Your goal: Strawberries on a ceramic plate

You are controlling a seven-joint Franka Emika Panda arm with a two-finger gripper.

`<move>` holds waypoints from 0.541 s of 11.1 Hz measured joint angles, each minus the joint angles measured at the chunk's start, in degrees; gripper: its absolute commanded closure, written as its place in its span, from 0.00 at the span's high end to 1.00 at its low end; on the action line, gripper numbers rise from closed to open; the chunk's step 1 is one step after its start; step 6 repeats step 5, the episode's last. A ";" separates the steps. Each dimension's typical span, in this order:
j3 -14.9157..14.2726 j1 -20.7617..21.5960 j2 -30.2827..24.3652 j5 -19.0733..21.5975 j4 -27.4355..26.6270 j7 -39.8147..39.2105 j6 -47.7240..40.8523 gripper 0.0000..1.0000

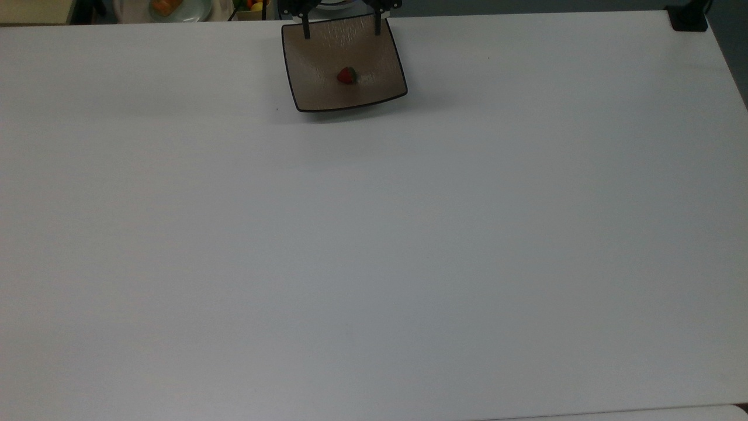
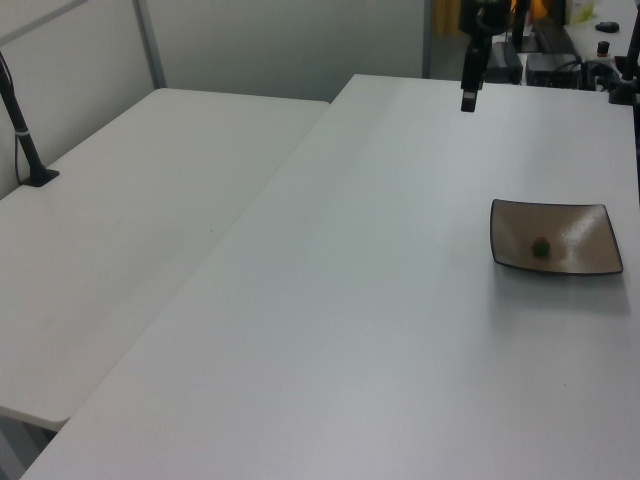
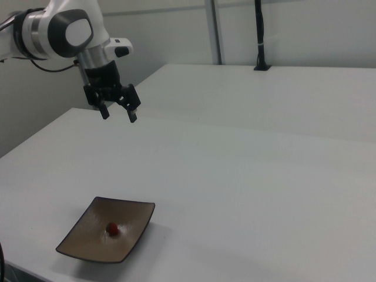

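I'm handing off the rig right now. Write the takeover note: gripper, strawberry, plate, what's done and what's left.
Gripper: jaws open, holding nothing, raised well above the table and away from the plate.
Strawberry: lies near the middle of the ceramic plate, nothing touching it.
Ceramic plate: flat on the table, near the far edge at the top of the top view.
Done: strawberry is on the plate and released.
Left: nothing visible on the placement; just park the arm.

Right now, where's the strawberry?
The strawberry lies near the middle of the square brown plate, which sits at the table's far edge in the top view. The open end effector hangs above the table, apart from it.
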 measured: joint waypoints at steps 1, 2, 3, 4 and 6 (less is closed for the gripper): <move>-0.89 0.79 0.11 0.00 0.00 0.00 1.33 1.00; -1.32 1.14 0.21 0.00 -0.01 0.00 2.20 1.00; -1.36 1.21 0.32 0.01 -0.03 -0.01 2.68 1.00; -1.36 1.29 0.37 0.01 -0.04 -0.01 2.77 1.00; -1.37 1.38 0.39 0.01 -0.05 -0.01 2.77 1.00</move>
